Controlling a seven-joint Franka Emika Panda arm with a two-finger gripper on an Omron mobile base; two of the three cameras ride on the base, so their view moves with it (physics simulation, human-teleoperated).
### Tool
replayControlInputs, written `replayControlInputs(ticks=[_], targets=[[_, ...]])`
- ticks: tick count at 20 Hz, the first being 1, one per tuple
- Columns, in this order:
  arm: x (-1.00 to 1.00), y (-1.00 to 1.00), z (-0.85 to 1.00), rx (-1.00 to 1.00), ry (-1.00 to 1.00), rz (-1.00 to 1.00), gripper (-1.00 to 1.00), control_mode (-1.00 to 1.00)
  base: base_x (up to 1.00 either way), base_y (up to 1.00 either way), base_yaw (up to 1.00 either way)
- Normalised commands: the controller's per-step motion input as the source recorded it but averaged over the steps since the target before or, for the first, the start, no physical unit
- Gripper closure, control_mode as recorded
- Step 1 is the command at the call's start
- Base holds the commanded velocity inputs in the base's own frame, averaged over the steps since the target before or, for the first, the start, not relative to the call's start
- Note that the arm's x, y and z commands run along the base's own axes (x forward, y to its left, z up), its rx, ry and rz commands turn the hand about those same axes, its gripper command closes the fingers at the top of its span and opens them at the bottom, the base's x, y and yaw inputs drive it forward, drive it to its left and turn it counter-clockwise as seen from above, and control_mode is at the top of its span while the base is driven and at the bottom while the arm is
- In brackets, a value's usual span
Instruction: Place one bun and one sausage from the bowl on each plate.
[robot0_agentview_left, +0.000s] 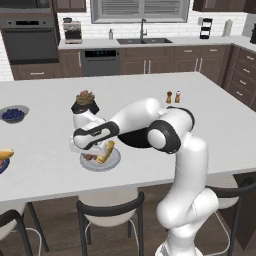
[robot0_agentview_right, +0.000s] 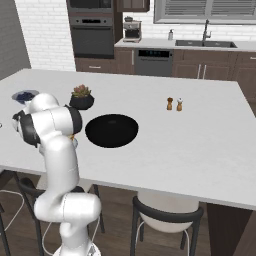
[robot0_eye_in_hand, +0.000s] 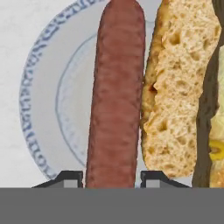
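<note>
Between the two dark fingertips (robot0_eye_in_hand: 70, 178) runs the sausage (robot0_eye_in_hand: 116, 92), its near end in the narrow gap with a sliver of space on either side, so whether they pinch it I cannot tell. Just beside it, past one fingertip, lies the bun (robot0_eye_in_hand: 181, 87), both over the pale plate (robot0_eye_in_hand: 37, 109). From the left base view the arm (robot0_agentview_left: 150, 127) folds sharply at the elbow, with the gripper (robot0_agentview_left: 92, 152) low over that plate, and the black bowl (robot0_agentview_right: 111, 130) sits behind it.
</note>
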Motion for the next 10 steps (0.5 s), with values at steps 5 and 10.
replayControlInputs(ticks=[5, 10], targets=[[-0.07, -0.01, 0.14, 0.01, -0.01, 0.0, -1.0, -1.0, 0.0, 0.0, 0.0], [-0.74, -0.27, 0.66, 0.11, -0.28, 0.0, -1.0, -1.0, 0.0, 0.0, 0.0]])
